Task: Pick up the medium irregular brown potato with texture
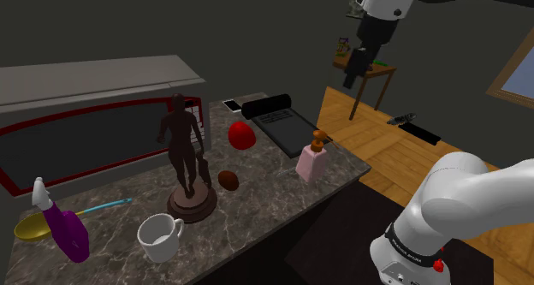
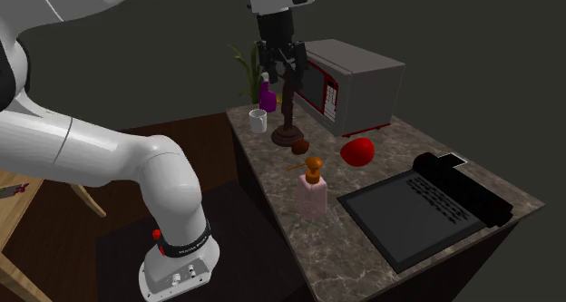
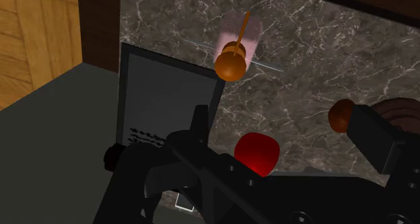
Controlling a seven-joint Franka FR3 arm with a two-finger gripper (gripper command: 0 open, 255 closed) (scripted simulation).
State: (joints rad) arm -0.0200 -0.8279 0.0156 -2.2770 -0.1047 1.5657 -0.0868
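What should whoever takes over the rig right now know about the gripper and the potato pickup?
Gripper: open and empty, held high above the counter, well clear of everything on it.
Potato: lies on the marbled counter beside the base of the dark figurine, with the red object behind it and the pink soap dispenser towards the shoulder view's right.
Done: nothing grasped yet; the potato is untouched.
Left: move over the potato, come down, close on it and lift. The figurine stands close, so it is probably safer to approach from the dispenser side.
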